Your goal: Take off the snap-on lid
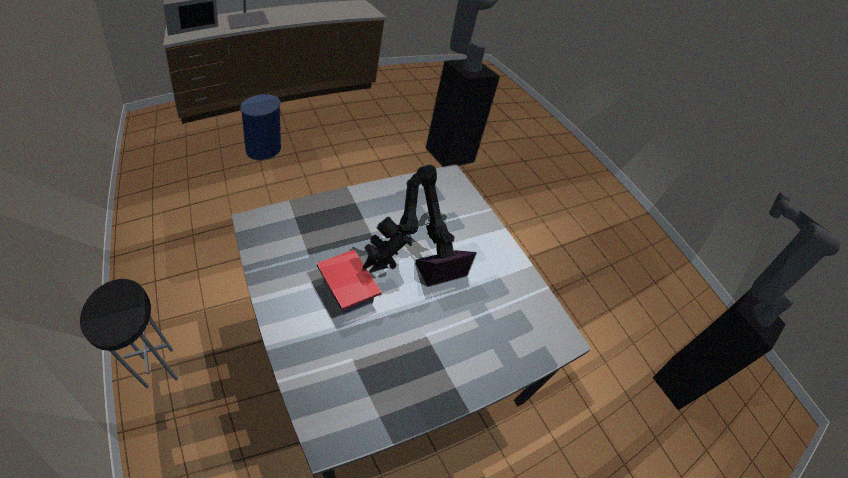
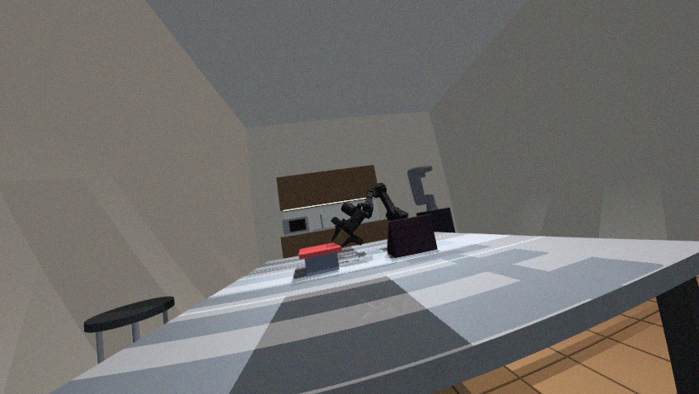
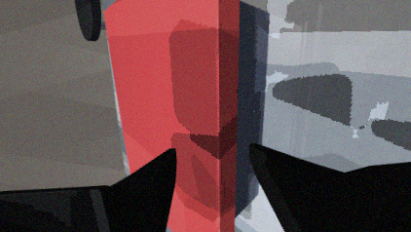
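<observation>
The red lid [image 1: 350,282] [image 2: 320,250] [image 3: 156,88] sits flat on top of the blue-grey storage box [image 2: 321,265] [image 3: 253,73], which stands on the table [image 1: 504,302] [image 2: 440,317]. My gripper [image 1: 371,271] [image 2: 337,243] [image 3: 212,152] is partly open and holds nothing. It is close to the lid's edge on the arm's side, tilted downward. In the wrist view one fingertip shows over the lid's top and the other in front of the box's side, with the lid's edge between them. Whether either fingertip touches cannot be told.
A dark purple slanted block [image 1: 446,268] [image 2: 412,236] stands on the table beside the arm's base, to the right of the box in the top and exterior views. A black stool [image 1: 115,314] [image 2: 129,314] stands off the table's left side. Striped light and shadow cross the table.
</observation>
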`<state>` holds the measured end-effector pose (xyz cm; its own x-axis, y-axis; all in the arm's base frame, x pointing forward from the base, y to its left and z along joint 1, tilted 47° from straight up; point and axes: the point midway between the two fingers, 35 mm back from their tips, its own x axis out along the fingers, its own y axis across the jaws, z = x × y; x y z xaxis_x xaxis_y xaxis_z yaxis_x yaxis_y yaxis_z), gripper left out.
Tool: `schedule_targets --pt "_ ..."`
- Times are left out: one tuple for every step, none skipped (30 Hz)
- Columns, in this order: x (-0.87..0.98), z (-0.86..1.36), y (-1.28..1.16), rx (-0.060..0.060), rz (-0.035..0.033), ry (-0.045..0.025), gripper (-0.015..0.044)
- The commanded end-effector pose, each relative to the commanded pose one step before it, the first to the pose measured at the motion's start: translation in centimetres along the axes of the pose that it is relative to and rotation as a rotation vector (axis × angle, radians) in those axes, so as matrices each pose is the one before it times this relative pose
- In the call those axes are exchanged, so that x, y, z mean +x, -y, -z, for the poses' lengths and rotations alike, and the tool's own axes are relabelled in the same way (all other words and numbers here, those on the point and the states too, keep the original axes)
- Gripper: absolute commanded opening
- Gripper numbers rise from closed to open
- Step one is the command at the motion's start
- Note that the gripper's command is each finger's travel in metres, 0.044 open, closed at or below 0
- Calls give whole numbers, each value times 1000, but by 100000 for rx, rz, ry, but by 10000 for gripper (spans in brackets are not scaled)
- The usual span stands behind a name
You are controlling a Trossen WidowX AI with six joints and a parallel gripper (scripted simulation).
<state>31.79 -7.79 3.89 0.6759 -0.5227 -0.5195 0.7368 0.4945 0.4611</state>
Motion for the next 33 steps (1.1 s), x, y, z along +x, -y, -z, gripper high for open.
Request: schedule_targets --pt "710 -21 193 -251 251 22 235" --pt "160 -3 23 11 -45 37 235" --pt "160 -3 25 10 -45 39 235" --pt "160 -3 27 9 -46 40 235" --pt "130 -2 23 7 -38 34 235" --pt "79 -1 15 4 -23 21 235" --pt "26 0 5 1 -8 7 235" --pt "0 0 0 0 0 0 209" --pt "0 0 0 0 0 0 183" --pt "0 0 0 0 0 0 156" --pt "0 0 0 0 0 0 150" --pt "0 0 0 0 0 0 143" --pt "0 0 0 0 0 0 136" --pt "0 0 0 0 0 0 130" --pt "0 0 0 0 0 0 123" --pt "0 0 0 0 0 0 116" --pt "0 0 0 0 0 0 110" --pt "0 0 0 0 0 0 103" --pt "0 0 0 0 0 0 96" --pt "0 0 0 0 0 0 90" --pt "0 0 0 0 0 0 63" --pt "0 0 0 0 0 0 37" --pt "0 0 0 0 0 0 11" --pt "0 0 0 0 0 0 0" --pt "0 0 0 0 0 0 0" --pt "0 0 0 0 0 0 0" --pt "-71 26 -42 128 -22 20 0" --pt "-13 0 -16 1 0 -1 0" --pt "-13 0 -16 1 0 0 0" --pt "-13 0 -16 1 0 0 0" --pt "-13 0 -15 1 0 0 0" --pt "-14 0 -15 1 0 0 0" --pt "-14 0 -14 1 0 -1 0"
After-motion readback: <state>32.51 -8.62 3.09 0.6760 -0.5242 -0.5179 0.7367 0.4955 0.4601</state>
